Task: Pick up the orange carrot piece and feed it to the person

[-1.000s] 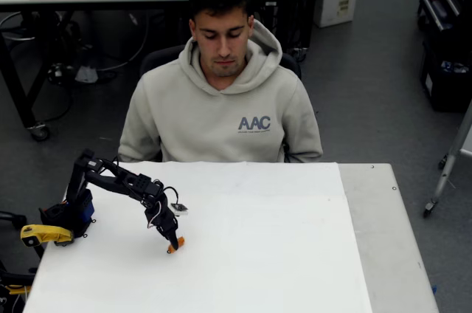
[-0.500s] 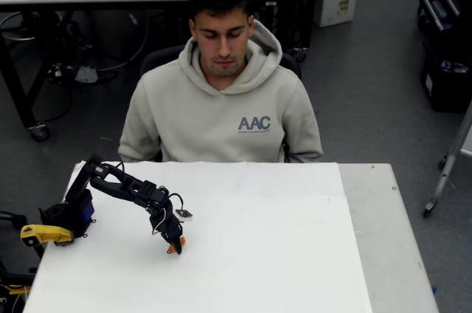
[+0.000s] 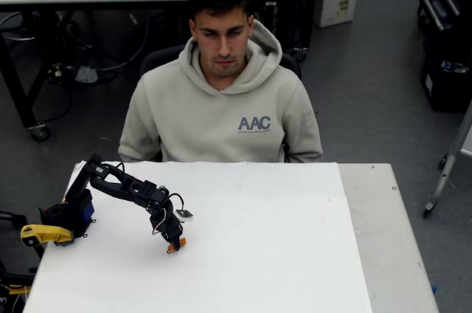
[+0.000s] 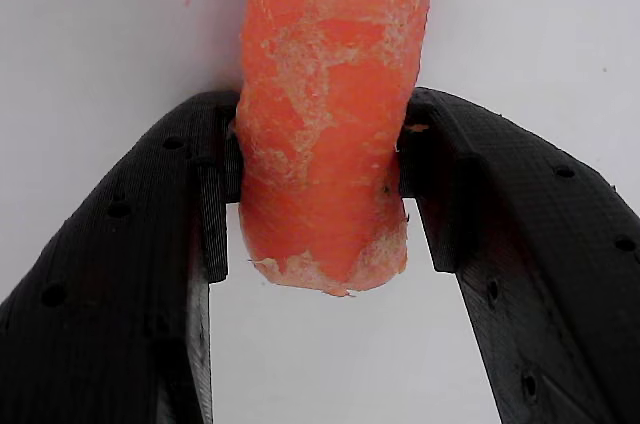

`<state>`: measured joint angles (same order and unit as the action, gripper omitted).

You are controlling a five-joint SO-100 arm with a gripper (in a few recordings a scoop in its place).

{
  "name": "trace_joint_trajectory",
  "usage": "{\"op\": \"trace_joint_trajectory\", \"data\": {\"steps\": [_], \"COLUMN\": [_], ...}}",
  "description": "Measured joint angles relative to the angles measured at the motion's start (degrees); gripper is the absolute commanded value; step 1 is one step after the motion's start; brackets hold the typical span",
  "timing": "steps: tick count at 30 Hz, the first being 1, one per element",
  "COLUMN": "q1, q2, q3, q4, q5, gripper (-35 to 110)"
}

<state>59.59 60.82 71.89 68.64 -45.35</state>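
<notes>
In the wrist view the orange carrot piece [image 4: 328,134] runs off the frame at 12 o'clock; overhead, the tool [image 3: 174,243] hides only its middle.

white table [image 3: 280,254] under the orange carrot piece [image 3: 177,244]

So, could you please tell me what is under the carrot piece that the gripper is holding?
Under the carrot piece, the wrist view shows bare white table. The spot directly beneath it is covered by the carrot itself and the gripper fingers clamping both sides.
</notes>
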Motion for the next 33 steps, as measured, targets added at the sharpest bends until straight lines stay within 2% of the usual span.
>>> {"op": "trace_joint_trajectory", "data": {"steps": [7,17,25,33], "q1": [-0.18,-2.99,-10.37,-20.21], "q2": [0.18,9.14,22.06,23.64], "q3": [-0.35,0.0,0.0,-8.53], "q4": [0.0,0.0,0.0,0.0], "q5": [0.0,0.0,0.0,0.0], "gripper": [-3,-3,-3,-3]}}
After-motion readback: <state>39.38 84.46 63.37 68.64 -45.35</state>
